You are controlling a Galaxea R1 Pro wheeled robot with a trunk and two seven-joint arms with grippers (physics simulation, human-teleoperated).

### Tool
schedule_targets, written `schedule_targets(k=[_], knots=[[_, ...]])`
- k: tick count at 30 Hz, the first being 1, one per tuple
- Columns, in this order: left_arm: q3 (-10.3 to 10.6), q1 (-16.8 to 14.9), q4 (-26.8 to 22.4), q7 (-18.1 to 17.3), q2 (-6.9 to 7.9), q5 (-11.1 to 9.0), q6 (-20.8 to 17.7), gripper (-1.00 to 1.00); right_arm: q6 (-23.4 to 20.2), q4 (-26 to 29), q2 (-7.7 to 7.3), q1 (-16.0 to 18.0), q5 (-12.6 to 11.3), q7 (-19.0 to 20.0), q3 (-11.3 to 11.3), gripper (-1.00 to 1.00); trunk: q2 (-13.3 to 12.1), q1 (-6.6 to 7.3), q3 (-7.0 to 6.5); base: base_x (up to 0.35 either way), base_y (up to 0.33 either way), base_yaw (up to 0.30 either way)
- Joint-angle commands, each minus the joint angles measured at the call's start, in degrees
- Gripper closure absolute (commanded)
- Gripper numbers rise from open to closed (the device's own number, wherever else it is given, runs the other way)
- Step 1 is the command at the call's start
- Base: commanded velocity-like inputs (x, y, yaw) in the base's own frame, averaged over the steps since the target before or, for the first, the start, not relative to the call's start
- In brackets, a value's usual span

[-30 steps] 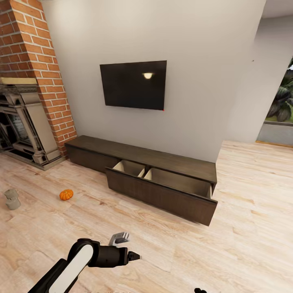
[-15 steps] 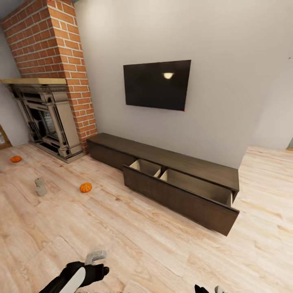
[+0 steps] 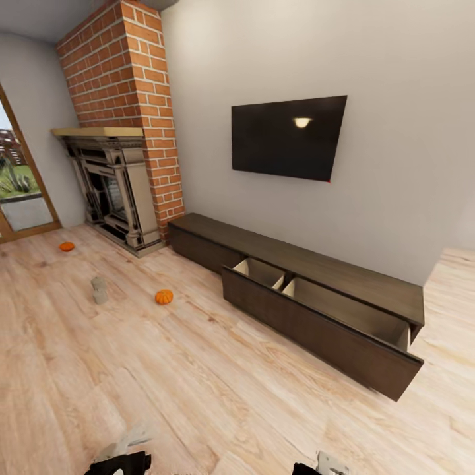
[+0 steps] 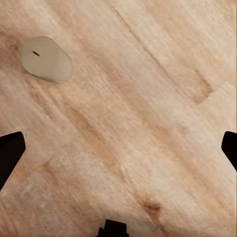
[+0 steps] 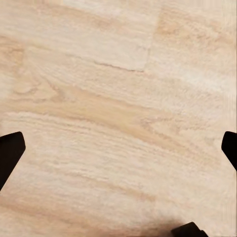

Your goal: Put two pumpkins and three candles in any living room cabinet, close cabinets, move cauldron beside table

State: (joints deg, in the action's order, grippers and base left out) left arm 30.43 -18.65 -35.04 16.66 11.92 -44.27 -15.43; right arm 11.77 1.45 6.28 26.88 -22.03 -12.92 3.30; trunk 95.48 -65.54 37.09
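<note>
Two pumpkins (image 3: 163,297) (image 3: 66,247) | perhaps one candle (image 3: 99,290) | cabinet (image 3: 316,310) drawer out | both grippers (image 4: 118,148) (image 5: 118,148) spread, empty

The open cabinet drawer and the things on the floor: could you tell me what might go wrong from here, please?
The drawer juts into the floor, so the base could clip its front while turning. The nearer pumpkin is round and may roll if nudged. The pale candle lies below the open left gripper and might get run over.
</note>
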Motion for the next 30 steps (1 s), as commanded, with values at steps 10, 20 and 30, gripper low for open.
schedule_targets(k=[10, 20, 30], knots=[[0.6, -0.1, 2.1, 0.5, -0.71, -0.2, 3.2, -1.00, 0.0, 4.5, 1.53, 0.0, 2.0, -4.8, 1.8, -1.00, 0.0, 0.00, 0.06, 0.000, 0.000, 0.291], [0.7, -0.1, 2.1, 0.5, -0.75, -0.2, 3.5, -1.00, -0.8, 4.3, 1.92, 0.0, 2.0, -2.7, 1.8, -1.00, 0.0, 0.00, 0.19, 0.000, 0.000, 0.281], [0.7, -0.1, 2.1, 0.5, -0.75, -0.1, 3.7, -1.00, -2.4, 4.5, 1.92, 0.0, 2.0, -2.4, 1.8, -1.00, 0.0, 0.00, 0.90, 0.000, 0.000, 0.198]])
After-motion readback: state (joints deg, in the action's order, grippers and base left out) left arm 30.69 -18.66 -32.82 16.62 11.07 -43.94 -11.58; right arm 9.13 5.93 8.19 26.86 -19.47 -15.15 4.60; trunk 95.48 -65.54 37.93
